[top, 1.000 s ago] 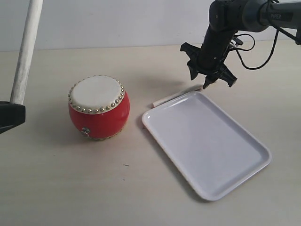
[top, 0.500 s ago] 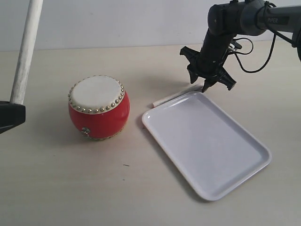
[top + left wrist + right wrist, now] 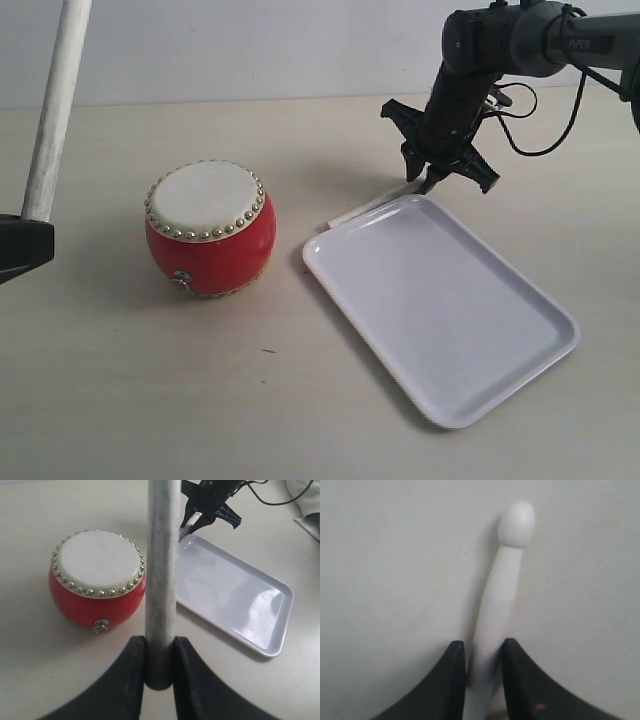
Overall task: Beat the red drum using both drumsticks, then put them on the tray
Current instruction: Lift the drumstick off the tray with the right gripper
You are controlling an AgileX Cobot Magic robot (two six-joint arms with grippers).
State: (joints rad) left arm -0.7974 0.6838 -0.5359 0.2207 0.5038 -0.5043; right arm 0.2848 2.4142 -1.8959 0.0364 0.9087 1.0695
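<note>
The red drum (image 3: 210, 225) stands upright on the table, left of the white tray (image 3: 440, 300). My left gripper (image 3: 160, 655) is shut on one drumstick (image 3: 162, 555), which stands upright at the left edge of the exterior view (image 3: 55, 110), apart from the drum (image 3: 95, 580). The other drumstick (image 3: 365, 208) lies flat on the table along the tray's far left edge. My right gripper (image 3: 428, 180) is down at its far end. In the right wrist view the jaws are closing on either side of this stick (image 3: 507, 580), with its rounded tip pointing away from the gripper (image 3: 484, 655).
The tray (image 3: 235, 600) holds nothing. A black cable (image 3: 540, 130) loops behind the right arm over the table's far right. Bare beige tabletop lies in front of the drum and the tray.
My right gripper's jaws have closed in on the lying drumstick and the gripper has dipped slightly toward it. The left gripper and its stick have not moved.
</note>
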